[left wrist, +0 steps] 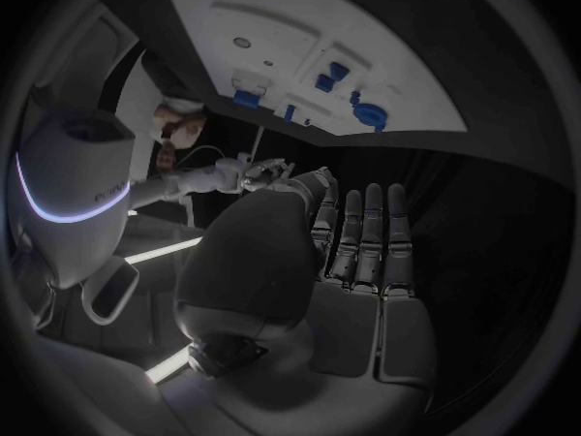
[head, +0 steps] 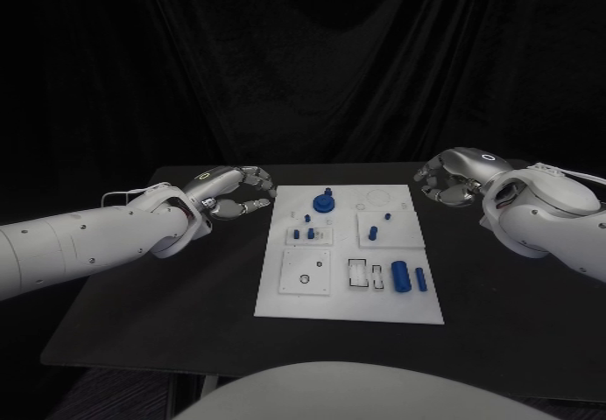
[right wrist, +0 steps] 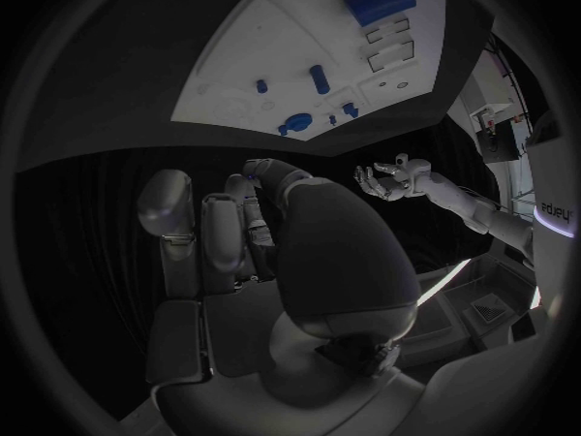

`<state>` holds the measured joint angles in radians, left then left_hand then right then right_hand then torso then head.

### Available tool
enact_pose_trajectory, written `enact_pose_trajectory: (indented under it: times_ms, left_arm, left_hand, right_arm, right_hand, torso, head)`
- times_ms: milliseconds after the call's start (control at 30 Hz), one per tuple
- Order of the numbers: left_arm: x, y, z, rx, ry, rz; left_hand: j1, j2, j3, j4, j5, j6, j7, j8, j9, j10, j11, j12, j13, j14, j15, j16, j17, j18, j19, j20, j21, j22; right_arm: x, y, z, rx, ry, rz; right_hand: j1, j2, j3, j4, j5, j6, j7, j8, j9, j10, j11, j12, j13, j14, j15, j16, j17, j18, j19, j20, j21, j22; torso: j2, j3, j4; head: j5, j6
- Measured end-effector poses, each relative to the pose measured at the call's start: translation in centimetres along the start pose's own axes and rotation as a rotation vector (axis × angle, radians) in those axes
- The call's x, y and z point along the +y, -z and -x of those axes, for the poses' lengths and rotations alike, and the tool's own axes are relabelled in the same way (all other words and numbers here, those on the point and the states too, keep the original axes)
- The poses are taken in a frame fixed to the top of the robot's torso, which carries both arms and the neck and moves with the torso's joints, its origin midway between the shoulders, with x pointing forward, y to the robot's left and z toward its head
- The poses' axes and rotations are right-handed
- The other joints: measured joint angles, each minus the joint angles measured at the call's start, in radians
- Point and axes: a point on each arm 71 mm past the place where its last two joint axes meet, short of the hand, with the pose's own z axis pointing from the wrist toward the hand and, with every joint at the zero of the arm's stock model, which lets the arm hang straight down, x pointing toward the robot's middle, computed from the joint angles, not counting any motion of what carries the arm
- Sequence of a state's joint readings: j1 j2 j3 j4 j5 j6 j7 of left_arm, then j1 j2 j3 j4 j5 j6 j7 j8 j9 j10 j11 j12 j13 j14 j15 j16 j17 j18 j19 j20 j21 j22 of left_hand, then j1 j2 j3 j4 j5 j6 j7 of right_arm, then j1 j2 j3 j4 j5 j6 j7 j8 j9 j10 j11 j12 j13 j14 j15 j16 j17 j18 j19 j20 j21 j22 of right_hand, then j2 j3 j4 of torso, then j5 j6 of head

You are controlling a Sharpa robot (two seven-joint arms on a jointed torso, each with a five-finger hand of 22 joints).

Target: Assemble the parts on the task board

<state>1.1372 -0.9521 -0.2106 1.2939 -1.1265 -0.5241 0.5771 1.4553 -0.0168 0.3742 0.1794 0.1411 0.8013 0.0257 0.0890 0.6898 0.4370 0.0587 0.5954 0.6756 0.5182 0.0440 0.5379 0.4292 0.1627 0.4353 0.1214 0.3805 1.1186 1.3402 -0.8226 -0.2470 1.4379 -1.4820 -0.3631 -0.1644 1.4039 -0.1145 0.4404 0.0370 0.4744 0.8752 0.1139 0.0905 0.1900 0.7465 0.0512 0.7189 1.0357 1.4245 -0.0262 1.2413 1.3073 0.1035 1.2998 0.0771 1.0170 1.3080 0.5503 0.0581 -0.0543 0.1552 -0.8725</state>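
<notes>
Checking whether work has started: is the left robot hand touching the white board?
Apart. The head view shows the left robot hand beside the white board, with its fingers raised above the table.

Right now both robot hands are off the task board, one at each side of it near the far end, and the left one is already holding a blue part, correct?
Not quite. The left robot hand holds nothing; the left wrist view shows its palm and fingers bare. The rest stands: in the head view both it and the right robot hand are off the task board, one at each side near its far end.

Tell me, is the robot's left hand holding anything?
No. The left hand holds nothing; its fingers are apart, beside the task board.
</notes>
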Motion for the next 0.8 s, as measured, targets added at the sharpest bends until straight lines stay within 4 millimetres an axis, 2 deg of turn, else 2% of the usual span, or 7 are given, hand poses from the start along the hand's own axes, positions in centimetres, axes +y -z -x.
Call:
enact_pose_trajectory:
  times_ms: [100, 200, 333, 367, 400, 533, 800]
  left_arm:
    - [0.5, 0.7, -0.9, -0.003, 0.187, 0.055]
    - [0.6, 1.0, -1.7, -0.011, 0.383, 0.105]
    - [0.4, 1.2, -3.1, -0.015, 0.628, 0.146]
    - [0.3, 1.3, -3.4, -0.013, 0.677, 0.154]
    - [0.3, 1.5, -3.8, -0.012, 0.724, 0.16]
    - [0.0, 1.9, -4.8, -0.005, 0.881, 0.174]
    - [-0.4, 2.1, -5.3, -0.001, 1.031, 0.17]
  left_hand:
    - [0.01, 0.009, -0.101, 0.068, 0.049, 0.01, -0.01, -0.019, -0.043, -0.037, 0.038, -0.067, -0.094, -0.038, 0.03, -0.178, -0.034, -0.017, -0.036, 0.021, -0.136, -0.112]
    - [0.014, 0.03, -0.165, 0.107, 0.064, -0.02, 0.0, -0.023, -0.1, -0.048, 0.059, -0.093, -0.155, -0.033, 0.047, -0.274, -0.04, -0.017, -0.022, 0.035, -0.202, -0.178]
    - [-0.009, 0.068, -0.248, 0.109, 0.09, -0.088, 0.015, -0.023, -0.199, -0.097, 0.082, -0.139, -0.244, -0.077, 0.07, -0.397, -0.068, -0.026, -0.046, 0.047, -0.292, -0.262]
    - [-0.015, 0.074, -0.265, 0.109, 0.09, -0.1, 0.016, -0.023, -0.22, -0.105, 0.084, -0.148, -0.263, -0.095, 0.071, -0.417, -0.085, -0.032, -0.05, 0.051, -0.305, -0.278]
    - [-0.035, 0.094, -0.313, 0.11, 0.102, -0.133, 0.022, -0.023, -0.268, -0.131, 0.085, -0.175, -0.315, -0.186, 0.078, -0.467, -0.16, -0.032, -0.087, 0.05, -0.315, -0.321]
    - [-0.061, 0.138, -0.406, 0.111, 0.121, -0.188, 0.021, -0.023, -0.356, -0.19, 0.078, -0.254, -0.44, -0.303, 0.084, -0.501, -0.262, -0.032, -0.134, 0.049, -0.315, -0.4]
    - [-0.018, 0.184, -0.489, 0.11, 0.14, -0.214, 0.023, -0.023, -0.434, -0.241, 0.063, -0.329, -0.568, -0.37, 0.09, -0.507, -0.34, -0.032, -0.16, 0.057, -0.315, -0.484]
  right_arm:
    - [0.4, -0.2, -1.0, 0.02, 0.001, 0.012]
    - [0.5, -0.2, -2.1, 0.044, 0.002, 0.018]
    - [0.7, -0.2, -3.8, 0.071, 0.005, 0.027]
    - [0.8, -0.3, -4.1, 0.075, 0.006, 0.03]
    - [0.9, -0.3, -4.3, 0.079, 0.007, 0.033]
    - [0.8, -0.4, -5.3, 0.09, 0.012, 0.036]
    - [0.3, -0.6, -6.1, 0.092, 0.025, 0.034]
  right_hand:
    - [0.0, 0.0, -0.011, -0.011, 0.034, 0.0, 0.0, 0.006, 0.03, -0.048, 0.017, -0.029, -0.022, -0.029, 0.006, -0.04, -0.001, 0.007, -0.032, 0.007, -0.046, 0.0]
    - [0.0, 0.0, -0.013, -0.021, 0.131, 0.0, 0.0, 0.01, 0.057, -0.066, 0.026, -0.034, -0.038, -0.04, 0.008, -0.053, -0.012, 0.006, -0.044, 0.009, -0.057, 0.0]
    - [-0.007, -0.007, -0.014, -0.028, 0.219, -0.004, 0.003, 0.01, 0.082, -0.077, 0.029, -0.039, -0.054, -0.055, 0.007, -0.076, -0.036, 0.006, -0.051, 0.009, -0.057, 0.0]
    - [-0.012, -0.011, -0.014, -0.028, 0.222, -0.008, 0.0, 0.01, 0.086, -0.079, 0.031, -0.044, -0.057, -0.055, 0.007, -0.076, -0.039, 0.006, -0.051, 0.009, -0.057, 0.0]
    - [-0.021, -0.005, -0.014, -0.028, 0.222, -0.008, 0.0, 0.01, 0.092, -0.088, 0.033, -0.051, -0.065, -0.056, 0.007, -0.076, -0.042, 0.006, -0.051, 0.009, -0.057, 0.0]
    - [-0.04, -0.007, -0.014, -0.028, 0.202, -0.026, -0.004, 0.009, 0.109, -0.112, 0.043, -0.091, -0.105, -0.059, 0.022, -0.075, -0.045, 0.006, -0.058, 0.016, -0.056, 0.0]
    - [-0.058, -0.01, -0.023, -0.019, 0.123, -0.047, -0.011, 0.0, 0.135, -0.118, 0.056, -0.145, -0.187, -0.048, 0.033, -0.044, -0.043, 0.006, -0.044, 0.034, -0.037, 0.0]
  torso:
    - [0.001, -0.0013, 0.0004]
    - [0.003, -0.0055, 0.0039]
    - [0.006, -0.0148, 0.0203]
    - [0.007, -0.0163, 0.0234]
    - [0.007, -0.0176, 0.0262]
    - [0.009, -0.0235, 0.0378]
    - [0.01, -0.036, 0.0509]
  head:
    - [0.004, 0.0]
    - [0.003, 0.0]
    - [-0.016, 0.0]
    - [-0.018, 0.0]
    - [-0.021, 0.0]
    - [-0.029, 0.0]
    - [-0.05, 0.0]
